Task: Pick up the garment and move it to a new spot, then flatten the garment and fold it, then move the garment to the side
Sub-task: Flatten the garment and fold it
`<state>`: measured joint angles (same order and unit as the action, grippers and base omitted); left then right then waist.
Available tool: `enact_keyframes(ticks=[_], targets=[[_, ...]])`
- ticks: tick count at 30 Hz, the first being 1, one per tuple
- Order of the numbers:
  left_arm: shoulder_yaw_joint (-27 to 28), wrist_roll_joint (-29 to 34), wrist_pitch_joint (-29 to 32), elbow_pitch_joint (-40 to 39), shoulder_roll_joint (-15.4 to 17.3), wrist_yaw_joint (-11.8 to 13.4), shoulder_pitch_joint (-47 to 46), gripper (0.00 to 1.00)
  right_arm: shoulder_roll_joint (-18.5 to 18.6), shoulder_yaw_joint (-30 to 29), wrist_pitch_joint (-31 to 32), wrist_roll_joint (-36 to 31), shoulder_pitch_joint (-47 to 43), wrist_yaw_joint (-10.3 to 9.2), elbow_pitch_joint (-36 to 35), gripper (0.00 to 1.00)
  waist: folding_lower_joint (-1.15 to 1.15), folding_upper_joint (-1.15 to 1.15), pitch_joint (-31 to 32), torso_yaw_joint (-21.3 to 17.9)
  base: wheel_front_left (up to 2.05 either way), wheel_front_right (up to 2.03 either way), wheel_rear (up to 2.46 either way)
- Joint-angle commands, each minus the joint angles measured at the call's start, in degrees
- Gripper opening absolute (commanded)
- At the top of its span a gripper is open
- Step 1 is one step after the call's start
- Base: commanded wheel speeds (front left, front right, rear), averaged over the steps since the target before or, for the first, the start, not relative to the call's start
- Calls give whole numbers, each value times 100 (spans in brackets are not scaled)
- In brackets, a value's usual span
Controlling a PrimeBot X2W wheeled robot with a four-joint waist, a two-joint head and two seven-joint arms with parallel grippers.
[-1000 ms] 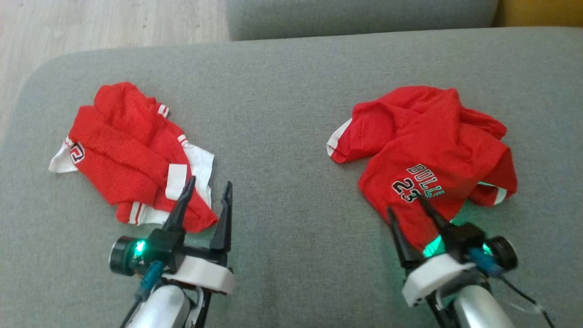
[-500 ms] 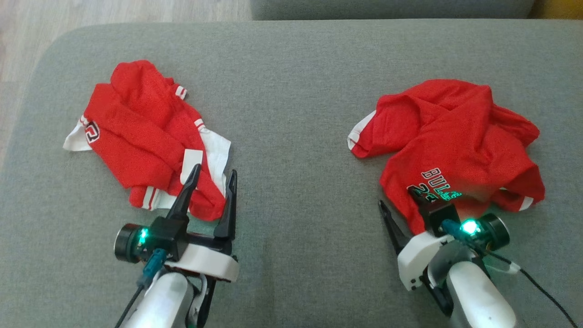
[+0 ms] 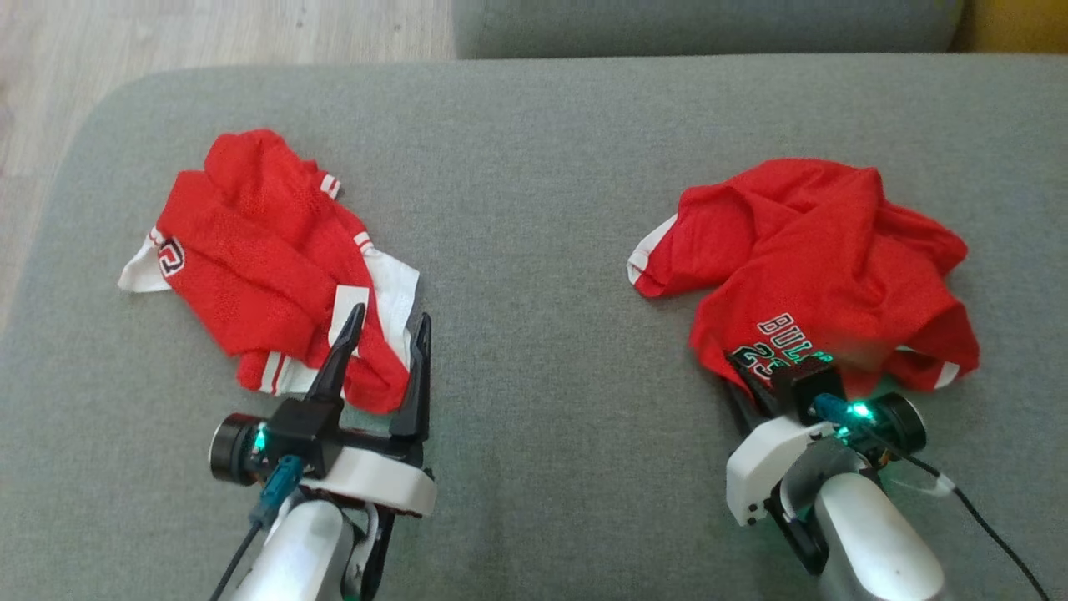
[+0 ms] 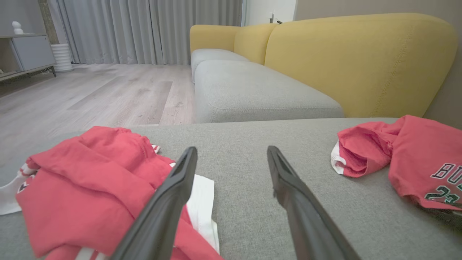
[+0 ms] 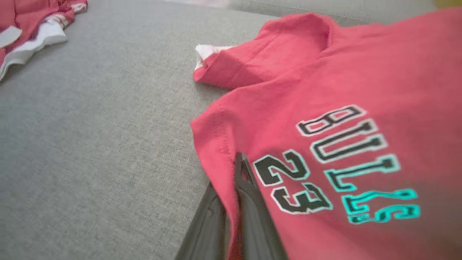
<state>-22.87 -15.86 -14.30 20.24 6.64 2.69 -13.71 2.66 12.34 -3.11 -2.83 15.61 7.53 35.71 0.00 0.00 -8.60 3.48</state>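
The garment, a crumpled red jersey printed "BULLS 23", lies on the right of the grey sofa cushion. My right gripper is at its near-left hem, shut on a fold of the red fabric. The right wrist view shows both fingers pressed together on that edge of the jersey, with the gripper just left of the "23". My left gripper hovers open at the near-right edge of a second red and white garment, with nothing between its fingers.
The second garment lies crumpled on the cushion's left part. Wooden floor runs past the cushion's left and far edges. Another grey seat and a yellow backrest stand beyond. Bare cushion separates the two garments.
My right gripper has moved forward onto the jersey's near hem and shut on it. The left gripper has stayed open in place. The head camera has shifted a little.
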Motion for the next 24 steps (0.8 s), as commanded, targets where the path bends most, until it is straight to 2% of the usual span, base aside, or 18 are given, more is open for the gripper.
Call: enact_keyframes(ticks=[1, 8, 13, 16, 19, 24], targets=[[256, 65, -70, -131, 31, -30, -86, 100, 21, 131, -136, 94, 63, -4, -188, 0, 0, 0, 94, -19, 0, 0, 0], [348, 129, -70, -123, -33, -104, 52, 100, 21, 81, -248, 613, 383, -4, -434, 0, 0, 0, 320, 44, 0, 0, 0], [440, 157, -70, -143, -95, -137, 138, 100, 21, 122, 35, 1062, 903, -4, -657, 0, 0, 0, 468, 182, 0, 0, 0], [483, 170, -70, -132, -129, -166, 195, 100, 21, 282, 332, 1455, 1435, -4, -722, 0, 0, 0, 553, 261, 0, 0, 0], [522, 189, -70, -103, -159, -186, 267, 100, 21, 446, 551, 2161, 2138, -4, -705, 0, 0, 0, 656, 316, 0, 0, 0], [619, 217, -70, -101, -198, -175, 366, 100, 21, 254, 350, 3130, 3522, -4, -470, 0, 0, 0, 767, 295, 0, 0, 0]])
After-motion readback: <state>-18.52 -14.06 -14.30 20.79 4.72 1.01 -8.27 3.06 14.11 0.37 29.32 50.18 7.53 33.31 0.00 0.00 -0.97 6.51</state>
